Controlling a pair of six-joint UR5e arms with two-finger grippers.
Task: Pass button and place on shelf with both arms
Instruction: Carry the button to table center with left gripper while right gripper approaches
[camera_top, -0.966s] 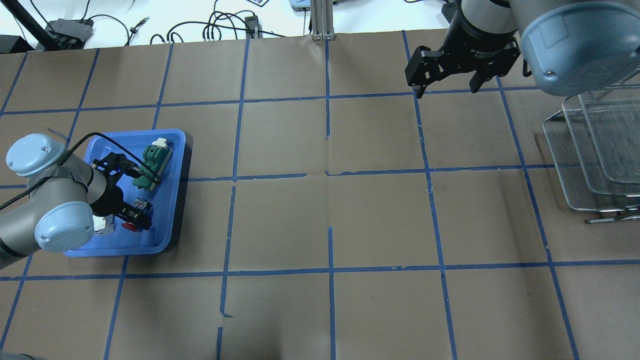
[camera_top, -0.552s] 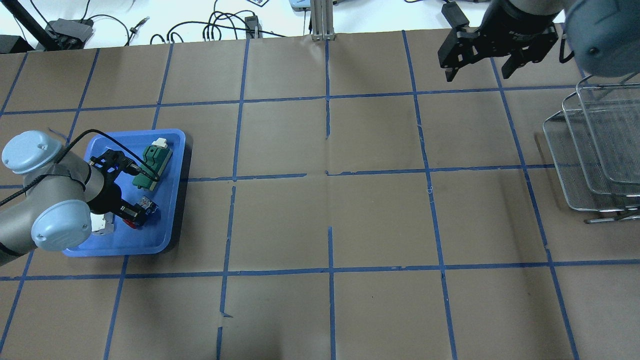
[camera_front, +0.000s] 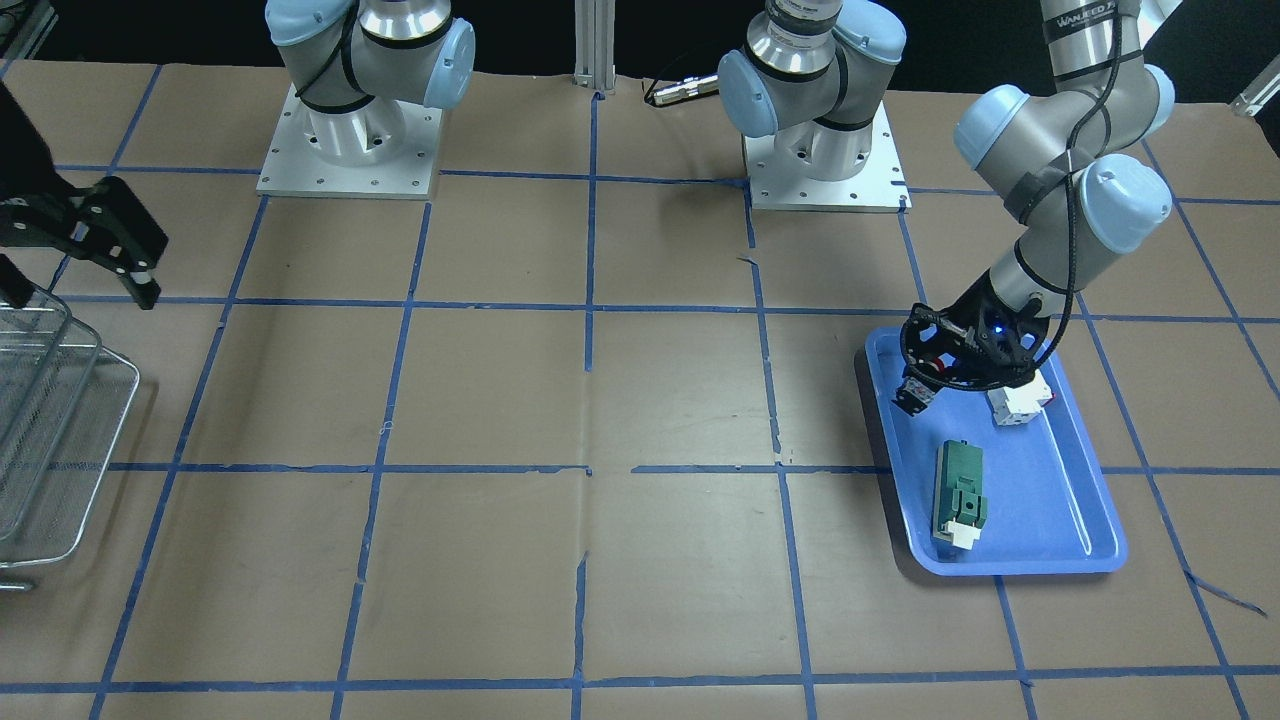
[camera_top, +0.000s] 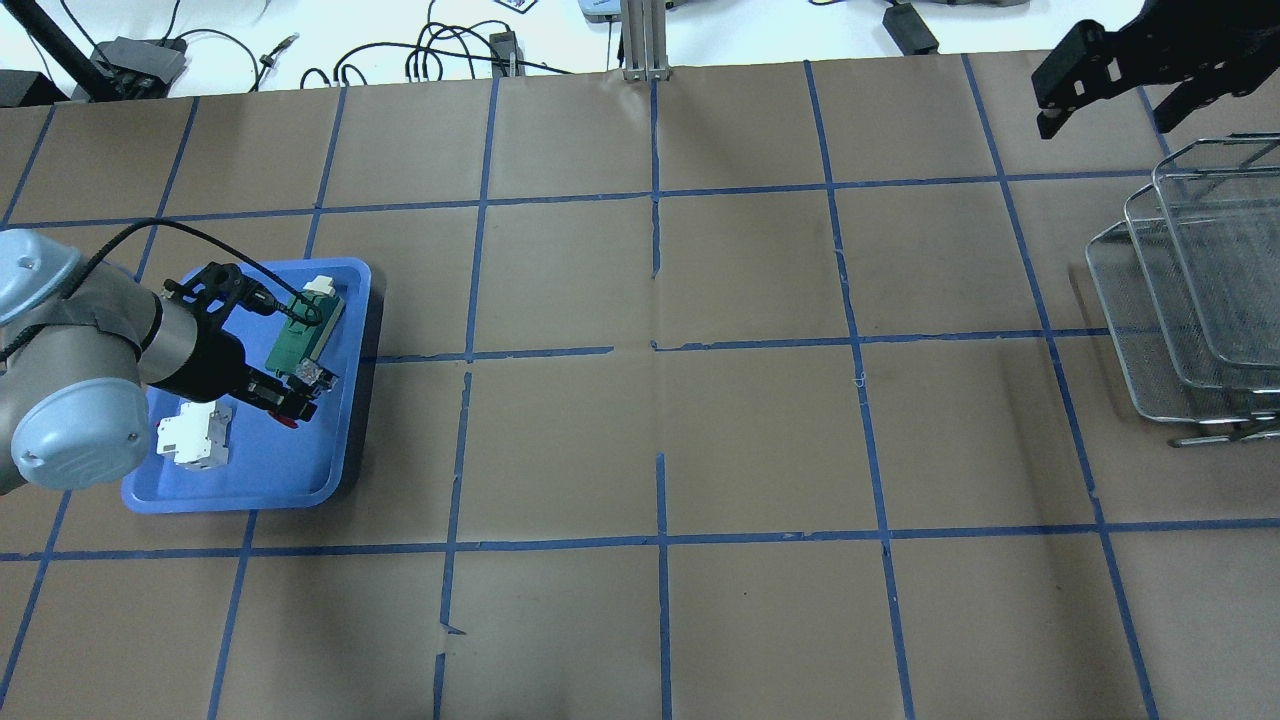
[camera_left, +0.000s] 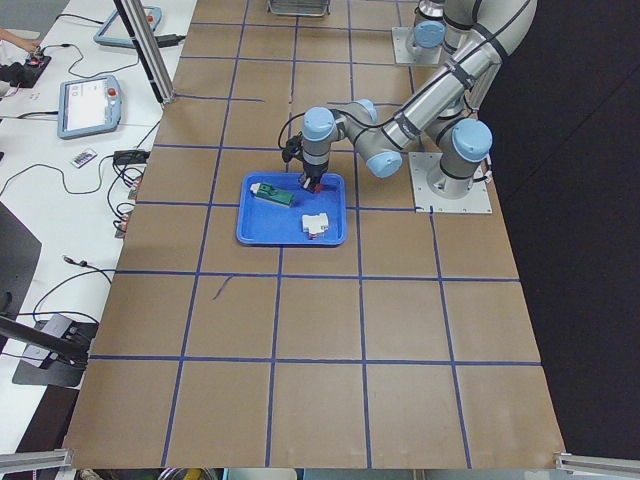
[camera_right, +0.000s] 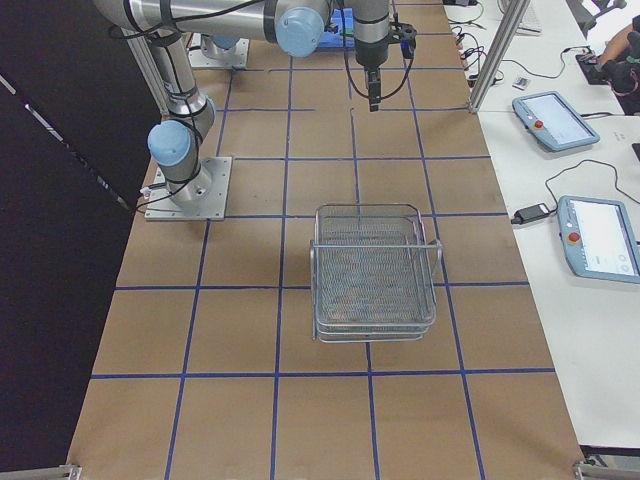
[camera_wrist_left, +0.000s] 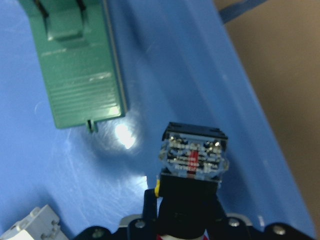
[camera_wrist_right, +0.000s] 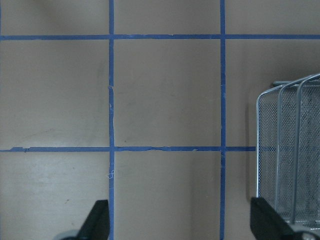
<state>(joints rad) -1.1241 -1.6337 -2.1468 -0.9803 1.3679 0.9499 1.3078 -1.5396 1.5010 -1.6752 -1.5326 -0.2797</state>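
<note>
Left gripper (camera_top: 283, 398) is clamped on the button (camera_wrist_left: 194, 159) at its cap end, the body jutting free over the blue tray (camera_top: 250, 490) beside the green module (camera_wrist_left: 75, 75). Right gripper (camera_wrist_right: 181, 225) hangs wide open and empty, well apart by the shelf (camera_top: 1180, 300). On so short a hold the button could twist or slip in the pass, or clip the tray rim if carried low.
</note>
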